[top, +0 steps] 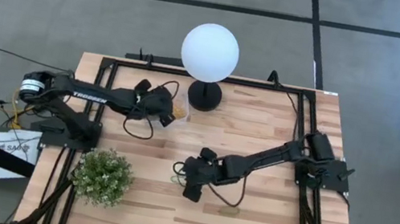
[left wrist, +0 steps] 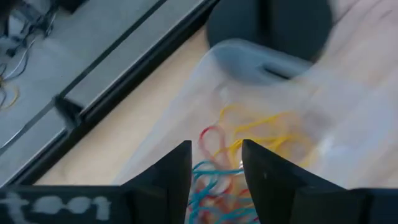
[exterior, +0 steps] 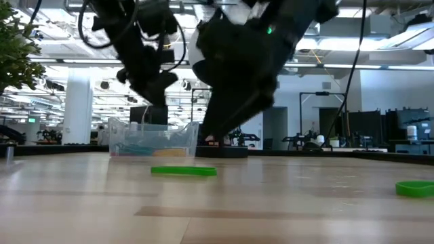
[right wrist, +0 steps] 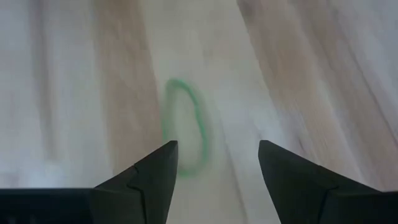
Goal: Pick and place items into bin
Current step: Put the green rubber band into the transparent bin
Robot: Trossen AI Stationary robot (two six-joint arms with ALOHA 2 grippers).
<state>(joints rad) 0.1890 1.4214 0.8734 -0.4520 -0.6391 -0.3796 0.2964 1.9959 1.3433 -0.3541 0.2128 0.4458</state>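
Observation:
The clear bin (top: 181,110) (exterior: 152,142) stands on the table beside the lamp's black base. It holds yellow, red and blue rubber bands (left wrist: 249,140). My left gripper (left wrist: 216,155) (top: 170,114) hangs open above the bin, and the bands show between its fingers. A green rubber band (right wrist: 185,127) (exterior: 183,171) lies flat on the wood near the table's middle. My right gripper (right wrist: 217,152) (top: 181,171) is open just above it, pointing down. A second green band (exterior: 413,188) lies farther off on the table.
The white globe lamp (top: 210,52) on its black base (top: 204,95) stands right behind the bin. A green leafy plant (top: 102,177) sits near the table's near left corner. Black frame rails (top: 300,157) run along the table's sides. Bare wood lies around the right gripper.

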